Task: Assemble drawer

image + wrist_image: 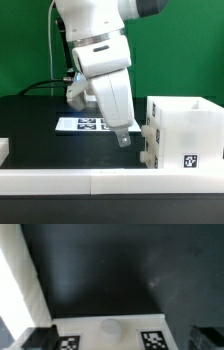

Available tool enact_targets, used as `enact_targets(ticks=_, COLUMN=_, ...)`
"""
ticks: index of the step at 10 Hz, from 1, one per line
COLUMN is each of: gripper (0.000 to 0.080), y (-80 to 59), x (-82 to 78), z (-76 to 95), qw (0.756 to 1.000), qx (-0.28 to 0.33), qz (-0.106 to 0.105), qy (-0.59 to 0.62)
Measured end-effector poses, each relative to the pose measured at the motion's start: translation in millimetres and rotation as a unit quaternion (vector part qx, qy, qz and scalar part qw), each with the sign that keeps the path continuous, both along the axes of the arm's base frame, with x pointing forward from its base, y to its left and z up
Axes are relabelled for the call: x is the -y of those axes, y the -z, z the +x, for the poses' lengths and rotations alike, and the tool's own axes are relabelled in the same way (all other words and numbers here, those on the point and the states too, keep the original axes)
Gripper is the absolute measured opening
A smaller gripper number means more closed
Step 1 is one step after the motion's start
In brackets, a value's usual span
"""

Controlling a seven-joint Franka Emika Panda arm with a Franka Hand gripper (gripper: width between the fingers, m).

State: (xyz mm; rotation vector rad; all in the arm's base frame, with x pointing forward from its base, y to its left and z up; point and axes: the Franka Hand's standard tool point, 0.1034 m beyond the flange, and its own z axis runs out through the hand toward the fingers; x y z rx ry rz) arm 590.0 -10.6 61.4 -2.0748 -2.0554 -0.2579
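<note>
The drawer's tall white housing point(185, 135) stands at the exterior view's right, with tags on its side faces. My gripper point(122, 138) hangs tilted just beside the housing's left face, close above the table. In the wrist view a white drawer part point(108, 324) with a round knob point(110, 327) and two tags lies between my dark fingers point(40, 339). My gripper point(122, 341) is open: the fingers stand wider than the part, with a gap on one side. No finger touches it. Little of this part is hidden by my arm in the exterior view.
The marker board point(85, 125) lies flat on the black table behind my arm. The long low white border rail point(90, 181) runs along the front and shows in the wrist view point(20, 274). A small white piece point(3, 150) shows at the exterior view's left edge.
</note>
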Motion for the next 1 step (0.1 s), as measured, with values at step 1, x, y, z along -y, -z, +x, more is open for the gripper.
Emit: enact_targets(ticks=1, gripper=0.0649, y=1.0, x=-0.6, z=-0.4, qw=1.000, qx=0.000, qz=0.000, qy=0.000)
